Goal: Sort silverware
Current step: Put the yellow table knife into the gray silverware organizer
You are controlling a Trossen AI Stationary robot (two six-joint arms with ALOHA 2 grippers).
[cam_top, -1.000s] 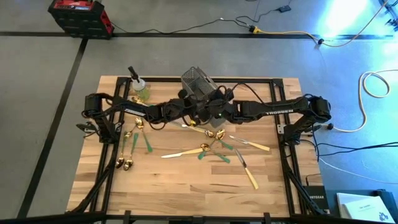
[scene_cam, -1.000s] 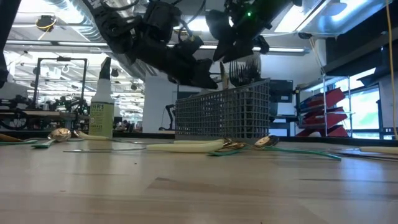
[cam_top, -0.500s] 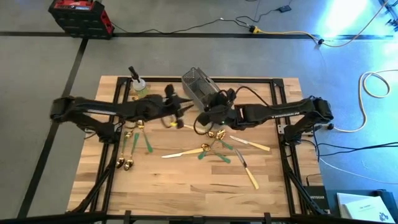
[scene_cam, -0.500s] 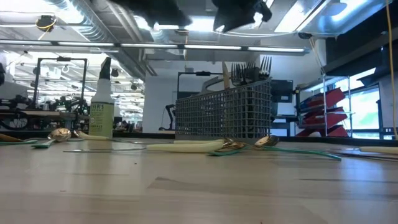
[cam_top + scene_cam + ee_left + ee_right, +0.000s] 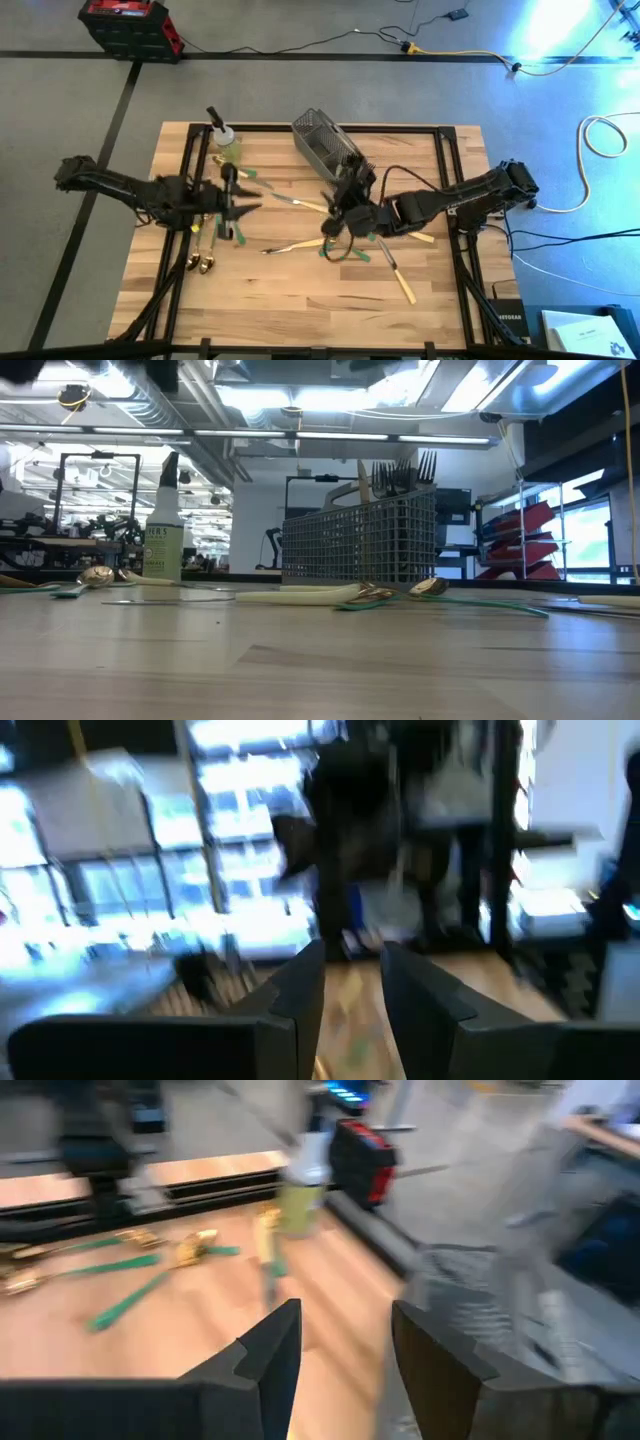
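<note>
Spoons and knives lie flat on the wooden table. A left group has green handles and gold bowls, and a middle cluster mixes gold, green and cream. Several forks stand handle-down in the grey mesh caddy, their tines showing above its rim. My left gripper hovers open and empty over the left group. My right gripper hovers open and empty over the middle cluster; its wrist view faces the left group.
A spray bottle of green liquid stands near the far left corner, left of the caddy. Cream-handled knives lie to the right of the middle cluster. Bare wood runs along the near edge. A black frame rail borders the table.
Both arms have drawn back from above the caddy. The left gripper swung toward the table's left edge and nearer, over the left group. The right gripper moved toward the near edge, over the middle cluster. Both have left the low view.
</note>
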